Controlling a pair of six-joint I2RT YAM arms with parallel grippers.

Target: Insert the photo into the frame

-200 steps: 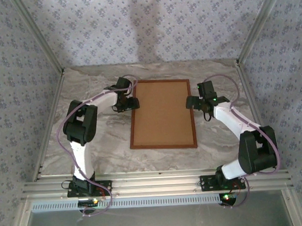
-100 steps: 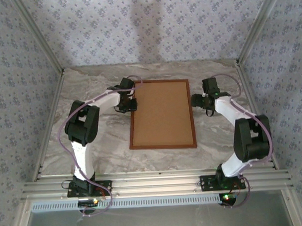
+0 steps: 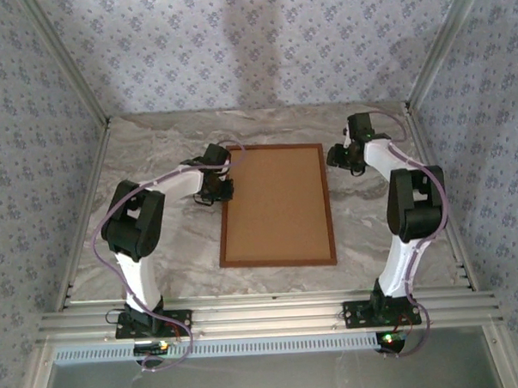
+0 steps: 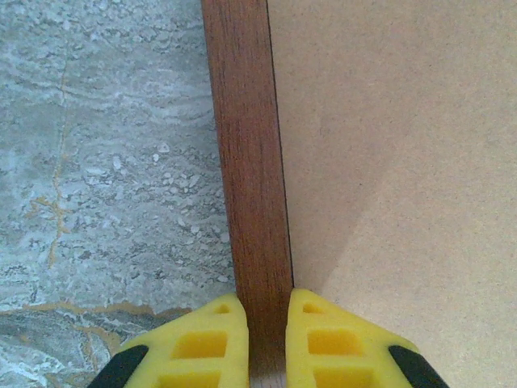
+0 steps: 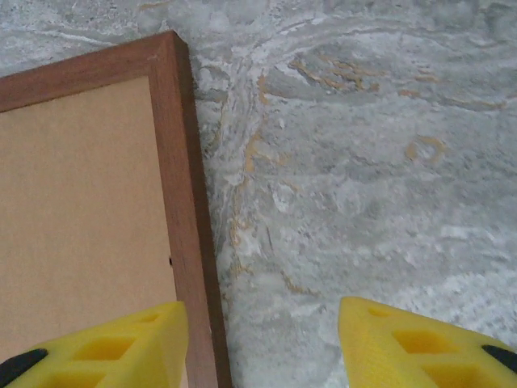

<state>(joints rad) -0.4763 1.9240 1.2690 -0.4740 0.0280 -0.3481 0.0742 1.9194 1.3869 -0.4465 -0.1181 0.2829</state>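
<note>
The frame [image 3: 330, 210], dark reddish-brown wood, lies back-up in the middle of the marble table with a plain brown backing board [image 3: 277, 206] inside it. The photo is hidden. My left gripper [image 3: 217, 189] sits at the frame's left rail, toward the far end. In the left wrist view this gripper [image 4: 266, 339] is closing on the rail [image 4: 246, 162], one yellow finger on each side. My right gripper [image 3: 339, 156] is by the far right corner. It [image 5: 262, 339] is open, its left finger over the board and rail [image 5: 182, 186], its right finger over bare table.
The marble table [image 3: 154, 156] is bounded by wallpapered walls on three sides and an aluminium rail [image 3: 264, 314] along the near edge. Both arms reach in from the sides of the frame.
My left gripper is closing on the left rail. My right gripper has moved to the far right corner, its jaws narrowing. The frame has slid slightly toward the near edge.
</note>
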